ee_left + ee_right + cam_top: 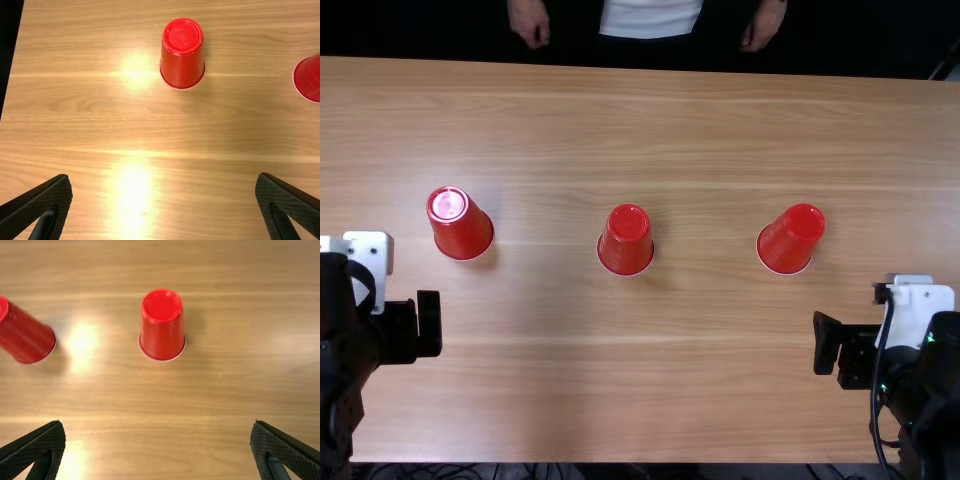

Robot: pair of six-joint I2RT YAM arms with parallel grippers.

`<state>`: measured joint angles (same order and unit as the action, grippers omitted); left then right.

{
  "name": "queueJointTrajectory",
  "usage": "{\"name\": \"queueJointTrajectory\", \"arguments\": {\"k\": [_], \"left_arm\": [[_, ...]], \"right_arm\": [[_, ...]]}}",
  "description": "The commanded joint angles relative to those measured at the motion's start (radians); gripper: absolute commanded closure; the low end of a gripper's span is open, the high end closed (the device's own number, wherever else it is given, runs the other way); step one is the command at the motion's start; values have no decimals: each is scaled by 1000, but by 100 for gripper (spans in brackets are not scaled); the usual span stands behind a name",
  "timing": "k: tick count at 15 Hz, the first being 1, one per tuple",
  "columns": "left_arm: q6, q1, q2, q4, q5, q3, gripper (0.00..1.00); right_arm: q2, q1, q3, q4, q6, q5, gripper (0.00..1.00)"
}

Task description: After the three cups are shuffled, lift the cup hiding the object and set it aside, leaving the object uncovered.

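While both arms sit back at the near edge of the table, I have each claw spread wide, gripping nothing. Straight ahead of the left claw stands the left cup, well apart from the fingertips, with only bare wood between them. Straight ahead of the right claw stands the right cup, likewise well apart, again with bare wood between. The middle cup stands off to the inner side of each claw, ahead of neither one. All three cups form a row across the table, well apart from one another, none touching.

Each cup is glossy red plastic, upside down — a tapered round shape, its narrow flat base on top with a shallow disc pressed into it, its wide rim on the wood with a thin pale edge showing. Light brown grain runs in long streaks across the tabletop, which is smooth enough to throw bright patches of glare between claw and cup. My fingers are flat and black, narrowing to a tip, with a fine cross-hatched texture on the pads.

As for the object, every cup sits rim-down — I cannot tell which one covers it.
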<state>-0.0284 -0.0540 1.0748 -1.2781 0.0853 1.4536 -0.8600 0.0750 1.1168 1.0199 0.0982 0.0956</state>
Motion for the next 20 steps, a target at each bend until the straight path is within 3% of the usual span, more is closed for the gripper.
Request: {"name": "queueJointTrajectory", "arguments": {"k": [1, 7, 10, 20], "left_arm": [[-7, 2, 36, -1, 5, 48, 0], [-8, 8, 191, 1, -12, 94, 0], [-8, 48, 269, 2, -10, 99, 0], [6, 48, 521, 251, -8, 123, 0]], "right_arm": [[-22, -27, 51, 21, -8, 2, 0], [-148, -29, 136, 121, -6, 2, 0], [-194, -29, 160, 111, -6, 2, 0], [-234, -27, 158, 76, -15, 0, 0]]}}
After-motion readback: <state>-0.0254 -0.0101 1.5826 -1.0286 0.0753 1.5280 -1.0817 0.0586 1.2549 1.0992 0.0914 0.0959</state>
